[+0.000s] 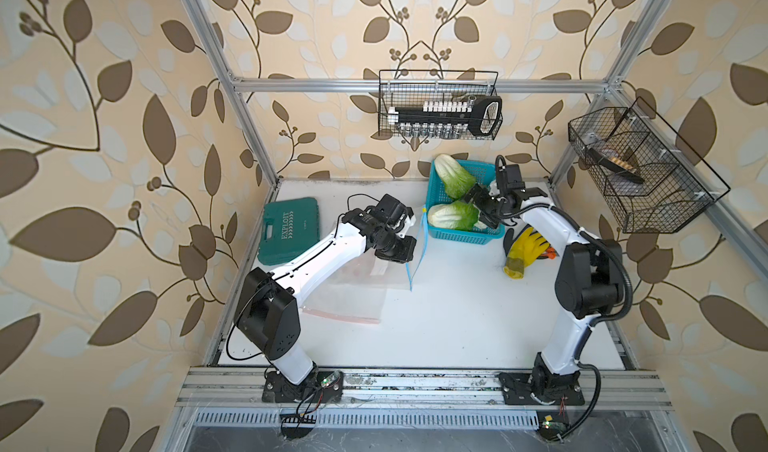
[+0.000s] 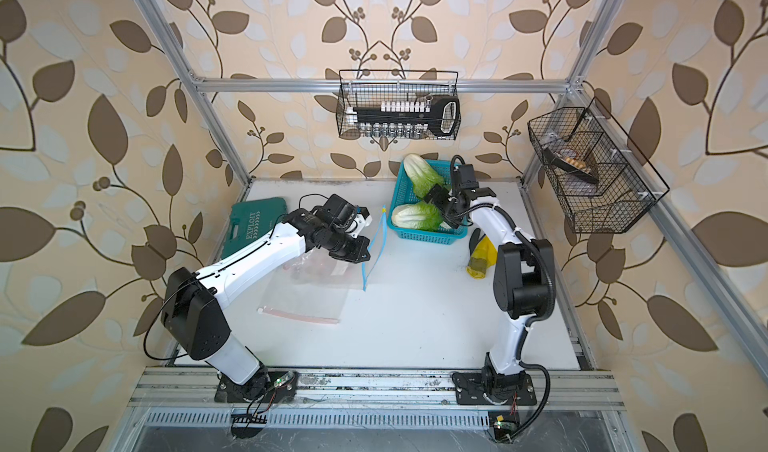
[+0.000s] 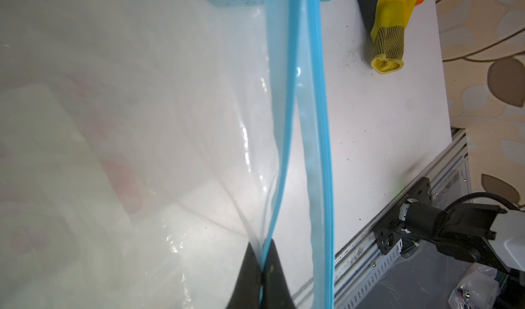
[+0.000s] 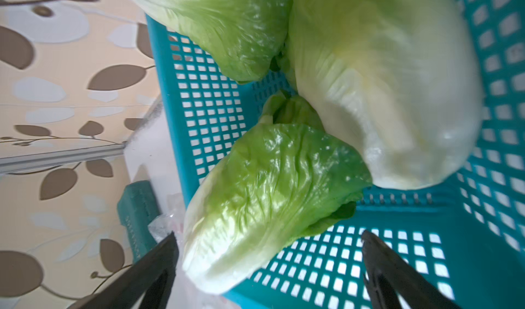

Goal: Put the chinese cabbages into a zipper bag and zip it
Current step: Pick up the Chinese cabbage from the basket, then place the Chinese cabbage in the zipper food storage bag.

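your left gripper (image 3: 262,265) is pinched tight on one blue lip of the zipper bag (image 3: 142,128), holding that edge up off the white table (image 1: 457,312); the other lip hangs just beside it, so the mouth shows only as a narrow slit. in a top view the bag's blue zip strip (image 1: 417,258) stands between your left arm and the blue basket (image 1: 469,236). your right gripper (image 4: 270,235) hangs inside that basket with its jaws spread wide and nothing held. the nearest of the chinese cabbages (image 4: 270,191) lies between the two fingers, its white stalk end close to one of them, though you cannot tell whether they touch. all three heads are in the basket: a second (image 4: 383,94) lies against the first, and a third (image 4: 227,23) lies beyond them. a yellow glove (image 1: 521,248) lies on the table just beside the basket, and a green tool case (image 1: 289,229) sits on the far side of your left arm
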Tool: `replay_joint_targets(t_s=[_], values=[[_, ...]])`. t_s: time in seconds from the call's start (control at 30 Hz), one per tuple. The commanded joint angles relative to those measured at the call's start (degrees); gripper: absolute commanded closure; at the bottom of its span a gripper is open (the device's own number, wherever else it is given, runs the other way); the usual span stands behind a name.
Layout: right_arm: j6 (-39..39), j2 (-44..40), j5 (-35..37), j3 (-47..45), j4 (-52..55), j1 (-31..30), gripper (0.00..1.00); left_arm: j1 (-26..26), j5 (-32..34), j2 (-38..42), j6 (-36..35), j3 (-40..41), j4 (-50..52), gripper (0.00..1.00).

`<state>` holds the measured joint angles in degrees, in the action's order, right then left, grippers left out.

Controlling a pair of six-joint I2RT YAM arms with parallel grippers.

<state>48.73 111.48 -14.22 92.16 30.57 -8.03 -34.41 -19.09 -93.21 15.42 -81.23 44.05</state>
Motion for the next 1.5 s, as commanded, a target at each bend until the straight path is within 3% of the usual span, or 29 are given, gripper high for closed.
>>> replay_joint_targets(t_s=[0.0,0.1,0.2,0.4,0.47,0.57,0.83,0.97,1.17,1.3,1.4,1.47], values=[[5.81,6.98,5.5,3.05,5.08,-0.89,0.0,0.36,-0.5,2.25,0.9,0.13,-1.6,1.0],[10.6,9.04,3.54,-1.08,-3.37,-0.93,0.02,0.33,-0.46,2.35,0.8,0.1,-1.53,1.0],[11.39,9.25,1.71,-3.03,-6.96,-1.07,0.13,0.39,-0.34,2.52,0.54,0.33,-1.34,1.0],[11.61,-1.51,1.27,-14.0,-19.09,-0.25,0.63,0.39,0.37,3.38,0.27,-0.03,-0.66,1.0],[10.36,-5.25,0.92,-16.39,-22.81,-0.25,0.75,0.34,-0.02,3.42,0.36,-0.87,-0.67,1.0],[9.56,-10.53,-0.56,-20.42,-28.93,-0.23,0.86,0.36,-1.37,2.58,0.58,-2.2,-0.72,1.0],[6.93,-23.02,-4.14,-33.34,-44.34,-1.39,0.87,0.48,-4.27,-1.97,1.57,-7.9,2.5,1.0],[-3.64,-35.58,7.85,-42.29,-52.74,-7.59,0.91,0.98,-7.95,-6.04,2.43,-12.06,5.61,1.0],[-14.42,-49.38,21.57,-44.47,-54.27,-16.06,0.97,1.5,-7.97,-9.88,2.76,-16.23,9.17,1.0],[-16.0,-53.06,26.24,-45.1,-55.7,-21.89,0.99,1.46,-8.41,-10.22,4.31,-16.84,8.16,1.0],[-18.77,-52.08,33.6,-46.11,-56.48,-27.55,1.0,1.46,-9.23,-9.11,6.22,-16.69,6.05,1.0],[-16.31,-50.51,35.28,-47.52,-58.4,-28.43,1.0,1.53,-9.79,-8.25,7.74,-16.72,4.81,1.0]])
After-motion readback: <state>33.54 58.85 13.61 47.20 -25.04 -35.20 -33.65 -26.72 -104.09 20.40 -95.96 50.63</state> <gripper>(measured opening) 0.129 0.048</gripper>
